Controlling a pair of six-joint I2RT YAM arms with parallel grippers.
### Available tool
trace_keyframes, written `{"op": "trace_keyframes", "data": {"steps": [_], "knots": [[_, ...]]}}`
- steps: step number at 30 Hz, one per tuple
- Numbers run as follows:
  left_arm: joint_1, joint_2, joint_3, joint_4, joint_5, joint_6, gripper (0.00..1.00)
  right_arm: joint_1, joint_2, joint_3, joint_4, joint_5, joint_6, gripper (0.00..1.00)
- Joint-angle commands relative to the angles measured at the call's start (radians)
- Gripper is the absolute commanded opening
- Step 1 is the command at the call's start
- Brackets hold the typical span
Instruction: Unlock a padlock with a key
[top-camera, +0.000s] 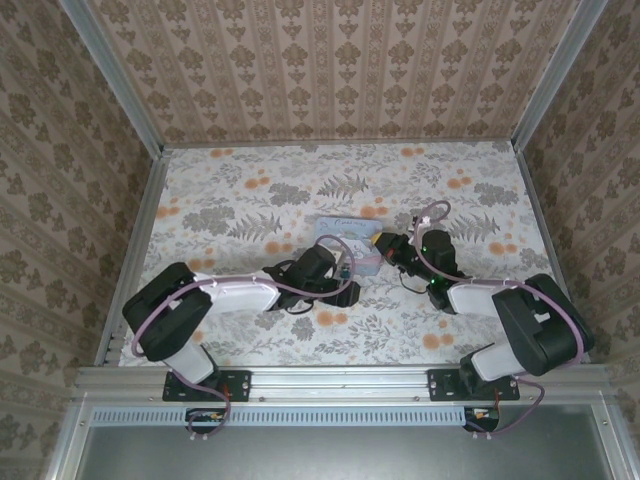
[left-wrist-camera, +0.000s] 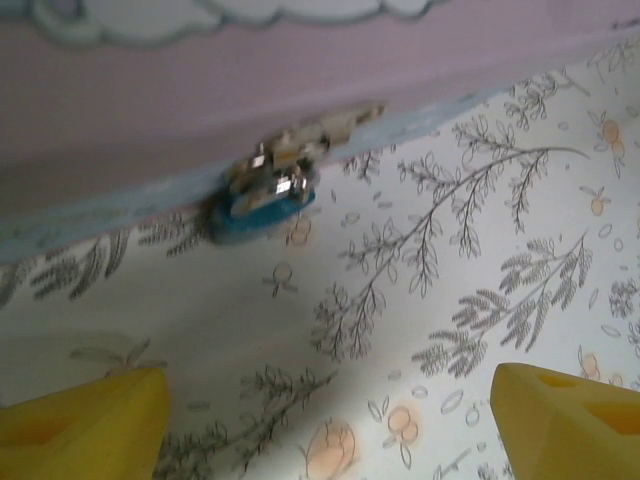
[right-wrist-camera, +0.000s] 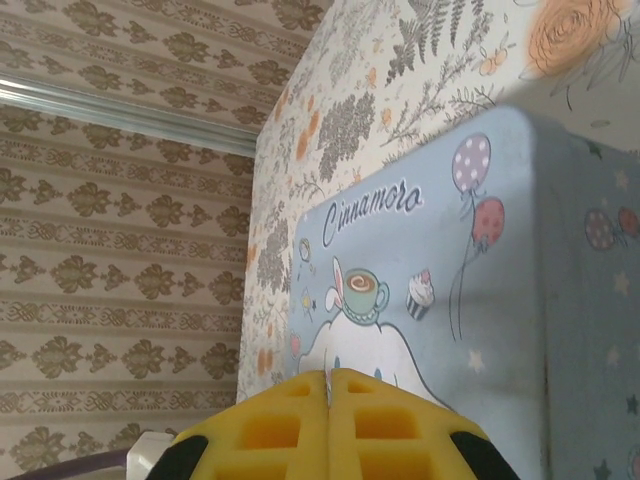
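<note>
Bluish-green and very small, the padlock (left-wrist-camera: 262, 205) hung from the metal clasp on the side of a pastel tin (left-wrist-camera: 300, 60). In the left wrist view it sat in the upper left-centre of the frame. The tin's pink wall ran across the top of the frame behind it.

The padlock's long axis ran from lower left to upper right, roughly along the tin's bottom edge. The coloured body was at the lower-left end, and the shiny metal part (left-wrist-camera: 300, 150) reached toward the upper right.

The left end effector (left-wrist-camera: 330, 425) was spread wide and held nothing. Its two yellow fingertips (left-wrist-camera: 85, 425) sat in the bottom corners of the frame, with bare tabletop between them. The padlock lay ahead of this gap and a little to the left of its middle, near but not touching.

The right end effector (right-wrist-camera: 328, 400) was closed tight, its yellow pads meeting over the tin's printed lid. A thin pale line showed in the seam between the pads. Whether that was a key could not be told.

In the top view the right end effector sat at the tin's right edge. The left one sat at the tin's lower edge, on the padlock's side, so the left arm looked the nearer of the two.
</note>
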Motion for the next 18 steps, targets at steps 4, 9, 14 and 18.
{"op": "trace_keyframes", "data": {"steps": [4, 9, 14, 18], "knots": [[-0.003, 0.057, 0.047, 0.100, -0.057, 0.078, 0.84, -0.036, 0.058, 0.050, -0.008, -0.053, -0.015, 0.00], [-0.003, 0.104, 0.060, 0.138, -0.064, 0.098, 0.84, -0.063, 0.109, 0.069, 0.014, -0.081, -0.001, 0.00], [-0.008, 0.135, 0.043, 0.207, -0.073, 0.099, 0.83, -0.072, 0.149, 0.080, 0.037, -0.098, 0.015, 0.00], [-0.022, 0.156, 0.023, 0.260, -0.107, 0.108, 0.83, -0.075, 0.173, 0.080, 0.055, -0.104, 0.027, 0.00]]}}
